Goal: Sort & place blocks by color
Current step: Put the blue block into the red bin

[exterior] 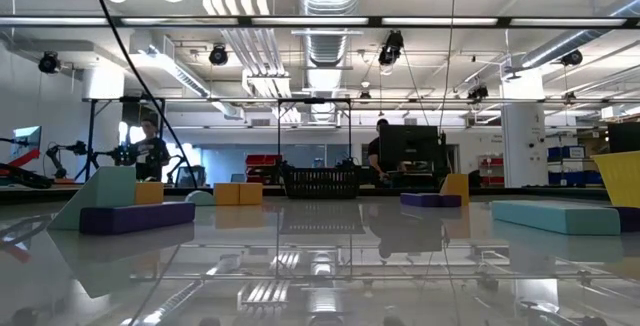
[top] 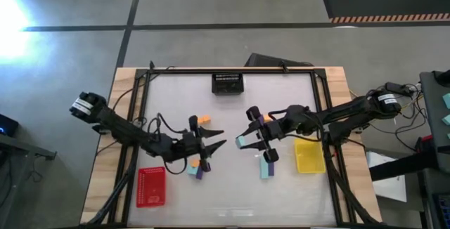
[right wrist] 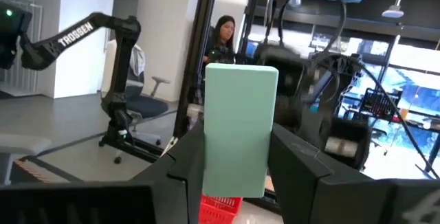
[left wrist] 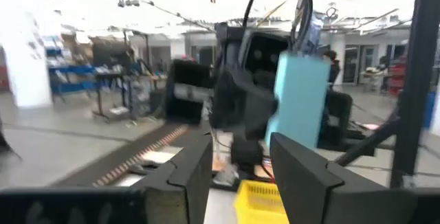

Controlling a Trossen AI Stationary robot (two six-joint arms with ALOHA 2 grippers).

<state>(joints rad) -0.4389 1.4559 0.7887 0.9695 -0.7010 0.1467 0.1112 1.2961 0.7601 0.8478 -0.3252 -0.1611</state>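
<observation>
Gripping a mint block [right wrist: 240, 128] upright between its fingers, the right claw [top: 242, 142] hangs above mid-table, its long axis seemingly vertical. The left claw [top: 216, 139] faces it, released, blocks [top: 196, 168] just beside; red tray [top: 150, 187] nearer the left.

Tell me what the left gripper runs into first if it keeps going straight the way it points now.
Probably the right gripper and the teal block it holds: the open left gripper points across the table at them, with bare table between. Depth is hard to judge.
</observation>
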